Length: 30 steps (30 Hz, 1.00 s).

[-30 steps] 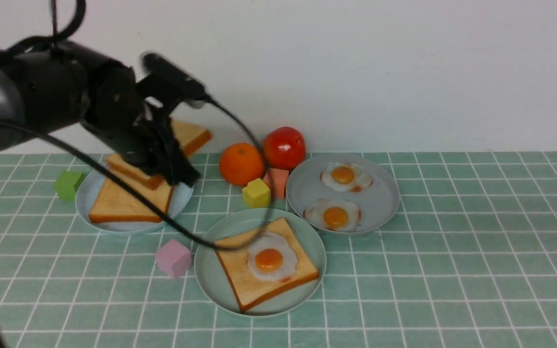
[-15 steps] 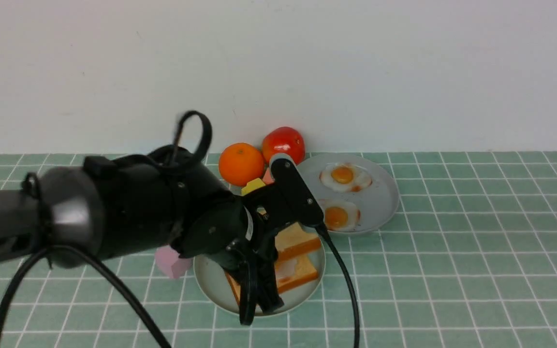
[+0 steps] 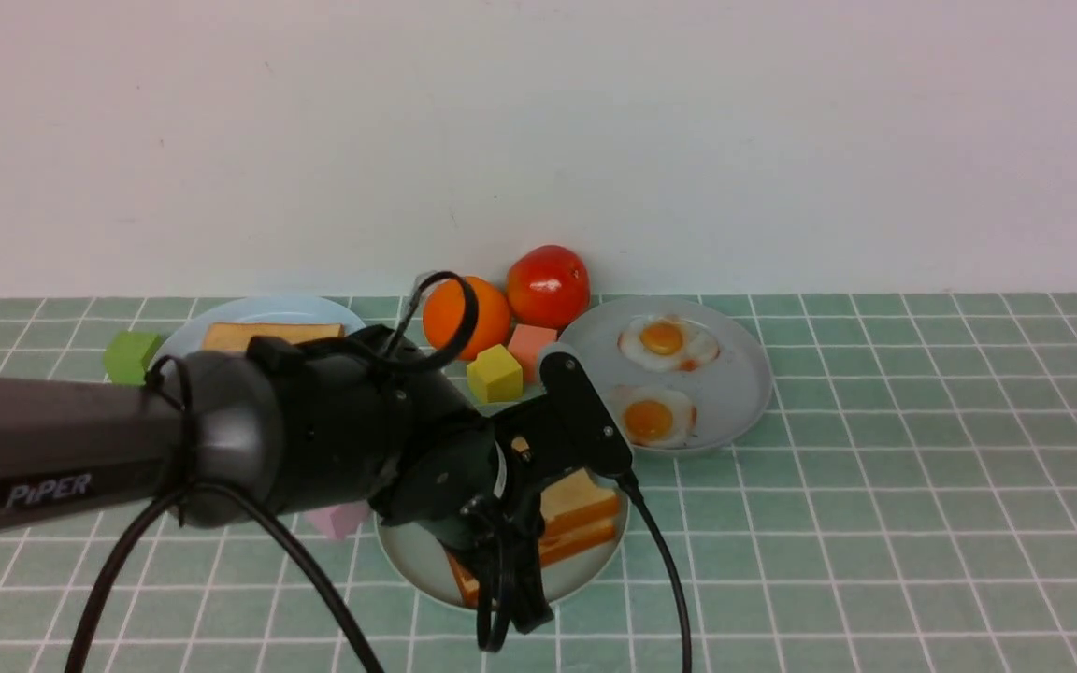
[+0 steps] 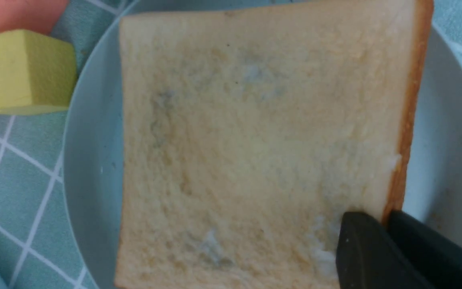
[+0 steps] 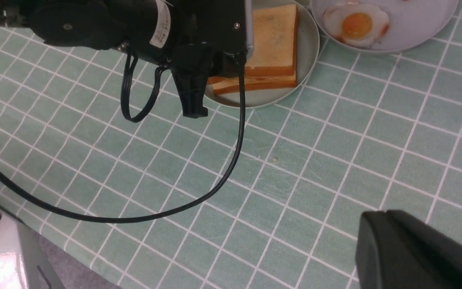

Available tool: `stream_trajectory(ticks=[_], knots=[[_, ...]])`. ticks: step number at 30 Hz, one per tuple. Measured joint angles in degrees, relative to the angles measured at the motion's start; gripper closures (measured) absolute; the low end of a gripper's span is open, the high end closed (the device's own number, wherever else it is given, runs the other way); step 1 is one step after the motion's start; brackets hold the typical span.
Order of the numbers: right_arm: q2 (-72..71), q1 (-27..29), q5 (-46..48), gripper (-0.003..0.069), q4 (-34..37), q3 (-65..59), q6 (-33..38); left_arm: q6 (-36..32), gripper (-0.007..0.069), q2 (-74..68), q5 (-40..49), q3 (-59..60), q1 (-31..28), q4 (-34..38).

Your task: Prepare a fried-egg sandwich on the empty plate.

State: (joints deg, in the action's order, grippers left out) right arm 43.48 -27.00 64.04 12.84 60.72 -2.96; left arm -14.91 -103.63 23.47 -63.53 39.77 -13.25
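Note:
The pale mint plate sits front centre on the tiled cloth. Two toast slices are stacked on it as the fried-egg sandwich, and the egg between them is hidden. The top slice fills the left wrist view, with the plate showing around it. My left gripper is shut on the orange crust at one corner of that slice. The left arm covers the plate's left half. My right gripper hangs shut and empty over bare cloth, well short of the sandwich; it is out of the front view.
A light-blue plate with toast stands back left. A grey plate holds two fried eggs. An orange, a tomato and yellow, salmon, green and pink blocks lie around. The arm's cable trails forward.
My left arm carried a toast slice from the light-blue plate over to the mint plate. It lowered the slice onto the egg-topped toast, covering the egg.

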Motion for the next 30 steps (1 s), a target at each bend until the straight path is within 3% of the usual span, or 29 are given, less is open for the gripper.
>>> stream_trajectory(ticks=[4,11,16,20,25,27,30], knots=[[0.0,0.0,0.0,0.0637,0.0,0.0,0.0,0.0,0.0514,0.0,-0.1,0.0,0.0,0.5],[0.0,0.0,0.1,0.0637,-0.2,0.0,0.0,0.1,0.0260,0.0,0.8,0.0,0.0,0.9],[0.0,0.0,0.4,0.0637,-0.2,0.0,0.0,0.1,0.0185,1.5,2.7,0.0,0.0,2.0],[0.0,0.0,0.4,0.0637,-0.2,0.0,0.0,0.1,0.0172,4.6,5.4,0.0,0.0,5.8],[0.0,0.0,0.7,0.0634,-0.5,0.0,0.0,0.8,0.0188,15.6,12.6,0.2,0.0,15.4],[0.0,0.0,1.2,0.0634,-1.1,0.0,0.0,2.4,0.0228,22.7,13.9,0.2,0.0,17.9],[0.0,0.0,2.5,0.0631,-3.0,0.0,0.0,5.5,0.0362,35.0,13.3,0.7,0.0,20.1]])
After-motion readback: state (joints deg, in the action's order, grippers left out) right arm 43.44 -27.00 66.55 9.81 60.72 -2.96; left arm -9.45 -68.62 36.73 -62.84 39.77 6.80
